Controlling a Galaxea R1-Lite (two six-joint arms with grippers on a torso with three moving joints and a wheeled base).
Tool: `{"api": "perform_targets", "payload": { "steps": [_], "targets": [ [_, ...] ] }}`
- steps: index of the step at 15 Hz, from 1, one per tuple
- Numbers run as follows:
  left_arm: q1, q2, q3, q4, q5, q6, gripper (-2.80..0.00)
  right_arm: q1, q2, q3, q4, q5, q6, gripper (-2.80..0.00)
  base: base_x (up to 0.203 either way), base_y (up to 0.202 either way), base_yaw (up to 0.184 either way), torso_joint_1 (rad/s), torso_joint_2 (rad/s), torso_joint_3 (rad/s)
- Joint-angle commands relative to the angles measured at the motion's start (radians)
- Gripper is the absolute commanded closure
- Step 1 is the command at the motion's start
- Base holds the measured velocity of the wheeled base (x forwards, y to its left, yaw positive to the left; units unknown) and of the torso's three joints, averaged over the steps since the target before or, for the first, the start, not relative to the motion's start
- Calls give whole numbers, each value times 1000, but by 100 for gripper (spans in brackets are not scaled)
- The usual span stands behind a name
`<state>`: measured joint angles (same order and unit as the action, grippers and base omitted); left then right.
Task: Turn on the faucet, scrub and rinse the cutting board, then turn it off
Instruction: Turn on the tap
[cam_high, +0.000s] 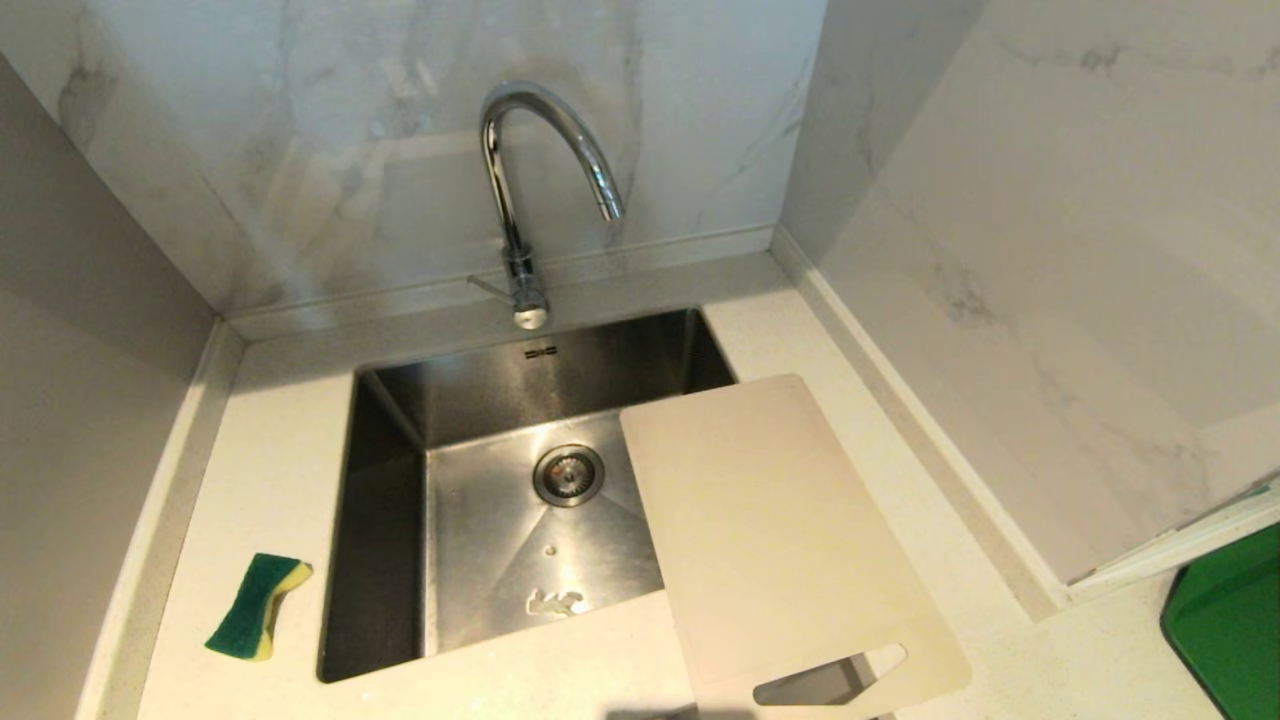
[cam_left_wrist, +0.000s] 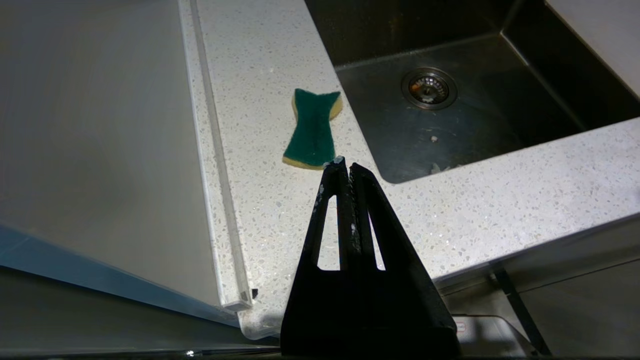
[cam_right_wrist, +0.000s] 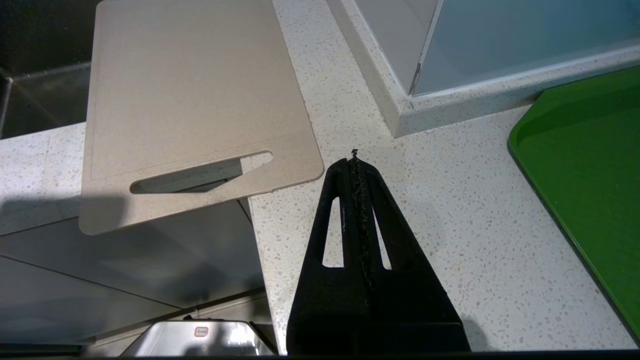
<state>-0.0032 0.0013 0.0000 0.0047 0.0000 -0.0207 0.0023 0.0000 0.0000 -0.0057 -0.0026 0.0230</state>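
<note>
We have not started yet: our left gripper (cam_left_wrist: 342, 166) and right gripper (cam_right_wrist: 356, 159) are both pinched shut and hold nothing. The cutting board (cam_high: 770, 520) lies over the sink's (cam_high: 380, 520) right side, at four o'clock from the drain (cam_high: 568, 474). The faucet (cam_high: 520, 200) stands dry at twelve o'clock, so next we must reach for its little lever (cam_high: 490, 288).

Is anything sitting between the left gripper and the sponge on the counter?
Nothing visible does. The shut left gripper hangs just short of the sponge, with only bare counter between them, beside the sink.
</note>
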Motion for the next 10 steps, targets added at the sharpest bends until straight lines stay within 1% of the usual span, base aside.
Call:
{"api": "perform_targets", "payload": {
  "steps": [1, 2, 4, 5, 7, 8, 10],
  "targets": [
    [0, 0, 0, 1, 0, 3, 0, 1, 2, 0, 0, 0, 0, 0, 0, 0, 0, 0, 0, 0],
    [0, 0, -2, 3, 1, 10, 0, -1, 2, 0, 0, 1, 0, 0, 0, 0, 0, 0, 0, 0],
    [0, 0, -5, 4, 0, 45, 0, 0, 2, 0, 0, 0, 0, 0, 0, 0, 0, 0, 0, 0],
    [0, 1, -30, 8, -12, 46, 0, -1, 1, 0, 0, 1, 0, 0, 0, 0, 0, 0, 0, 0],
    [0, 40, -153, 51, -50, 44, 0, 0, 1, 0, 0, 1, 0, 0, 0, 0, 0, 0, 0, 0],
    [-1, 96, -218, 80, -63, 45, 0, 1, 2, 0, 0, 1, -1, 0, 0, 0, 0, 0, 0, 0],
    [-2, 232, -327, 98, -71, 53, 0, 0, 1, 0, 1, 1, -1, 0, 0, 0, 0, 0, 0, 0]
  ]
}}
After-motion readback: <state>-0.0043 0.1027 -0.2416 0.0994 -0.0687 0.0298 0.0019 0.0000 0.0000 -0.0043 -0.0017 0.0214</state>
